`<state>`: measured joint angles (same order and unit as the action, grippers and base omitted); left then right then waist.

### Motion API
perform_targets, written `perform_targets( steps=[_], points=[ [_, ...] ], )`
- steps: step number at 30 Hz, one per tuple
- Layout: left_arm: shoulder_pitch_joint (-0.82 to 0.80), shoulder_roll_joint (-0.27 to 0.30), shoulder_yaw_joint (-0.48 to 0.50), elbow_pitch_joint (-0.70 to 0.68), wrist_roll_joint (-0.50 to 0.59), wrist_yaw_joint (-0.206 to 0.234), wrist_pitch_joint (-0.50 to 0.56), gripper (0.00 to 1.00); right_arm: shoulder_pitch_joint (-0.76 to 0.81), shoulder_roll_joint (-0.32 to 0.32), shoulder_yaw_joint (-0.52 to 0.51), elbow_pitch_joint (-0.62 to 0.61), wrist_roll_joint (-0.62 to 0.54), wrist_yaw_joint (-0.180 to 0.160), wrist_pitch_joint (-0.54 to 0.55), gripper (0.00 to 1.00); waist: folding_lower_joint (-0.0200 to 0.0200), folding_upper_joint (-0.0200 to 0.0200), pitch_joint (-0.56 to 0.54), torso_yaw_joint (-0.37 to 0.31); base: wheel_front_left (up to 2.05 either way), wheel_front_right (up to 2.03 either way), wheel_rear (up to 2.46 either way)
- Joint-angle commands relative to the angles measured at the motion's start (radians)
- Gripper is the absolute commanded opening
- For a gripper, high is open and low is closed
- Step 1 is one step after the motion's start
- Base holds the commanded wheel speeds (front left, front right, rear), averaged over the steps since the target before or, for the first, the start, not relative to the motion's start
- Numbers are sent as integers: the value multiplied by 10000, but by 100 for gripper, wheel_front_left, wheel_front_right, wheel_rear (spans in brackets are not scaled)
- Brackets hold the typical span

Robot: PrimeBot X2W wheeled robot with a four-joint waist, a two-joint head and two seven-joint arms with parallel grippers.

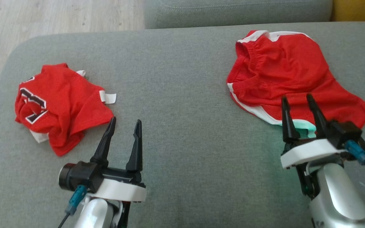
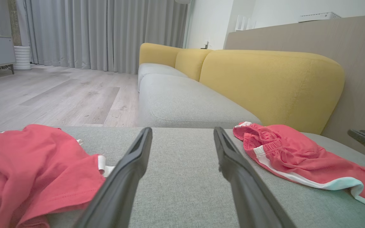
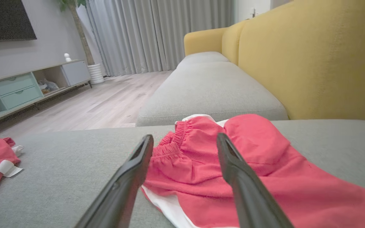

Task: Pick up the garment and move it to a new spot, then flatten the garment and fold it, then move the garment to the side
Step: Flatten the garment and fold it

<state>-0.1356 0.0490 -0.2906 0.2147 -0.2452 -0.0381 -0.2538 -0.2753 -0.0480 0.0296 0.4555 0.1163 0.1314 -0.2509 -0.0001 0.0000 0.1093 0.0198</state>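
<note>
Head view, lower L of frame: L tool (image 1: 126,119), fingers spread wide, nothing btw them, over bare grey seat cushion (image 1: 182,95). Its L fingertip sits just beside the lower R edge of the red jersey (image 1: 62,107); can't tell if touching.

Lower R of frame: R tool (image 1: 297,97), fingers also spread, not pinching cloth. Fingertips overlap the near white-trimmed hem of the red shorts (image 1: 284,72); can't tell whether they rest on the fabric or hang above it. R wrist view: the same tool (image 3: 185,136) w/ the shorts spread beneath and beyond both fingers, elastic waistband bunched near the L finger.

Shorts = task garment, R side of frame, upper half, lying loosely spread, waistband toward frame L, one leg running to the lower R. Jersey at mid L of frame, crumpled in a heap, black-and-white number patch showing, white trim tabs sticking out on its R side. The two garments lie well apart, bare cushion btw them.

Farther back: second grey seat (image 1: 233,12) at top centre, a seam gap btw it and the near cushion. Wood floor (image 1: 43,19) upper L.

L wrist view bg: yellow backrest (image 2: 265,82) at R, grey curtains (image 2: 106,31) at top L.
</note>
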Motion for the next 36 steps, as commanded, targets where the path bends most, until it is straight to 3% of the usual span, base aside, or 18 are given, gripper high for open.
perform_targets(
  steps=[1, 10, 16, 27, 36],
  points=[
    [-239, 12, 285, -385, 84, 7, -80, 100, -433, -23, 310, -444, -57, -7, -107, 100, 1, 0, 88, 70, 0, 0, 0],
    [-567, 12, 26, -410, -86, -6, -80, 100, -1064, -23, 1230, -69, -571, -7, 482, 100, 1, 0, 938, 830, 0, 0, 0],
    [-901, 12, -210, -378, -236, 1, -80, 100, -1735, -23, 1565, 1029, -653, -7, 1274, 100, 1, 0, 1537, 1522, 0, 0, 0],
    [-1234, 12, -435, -401, -429, 69, -80, 100, -3120, -22, -449, 2718, -1961, -7, 887, 100, 1, 0, 1963, 2115, 0, 0, 0],
    [-1252, 12, -560, -362, -486, 123, -80, 100, -3467, -22, -1141, 3286, -2366, -7, 563, 100, 1, 0, 1912, 2048, 0, 0, 0]
  ],
)
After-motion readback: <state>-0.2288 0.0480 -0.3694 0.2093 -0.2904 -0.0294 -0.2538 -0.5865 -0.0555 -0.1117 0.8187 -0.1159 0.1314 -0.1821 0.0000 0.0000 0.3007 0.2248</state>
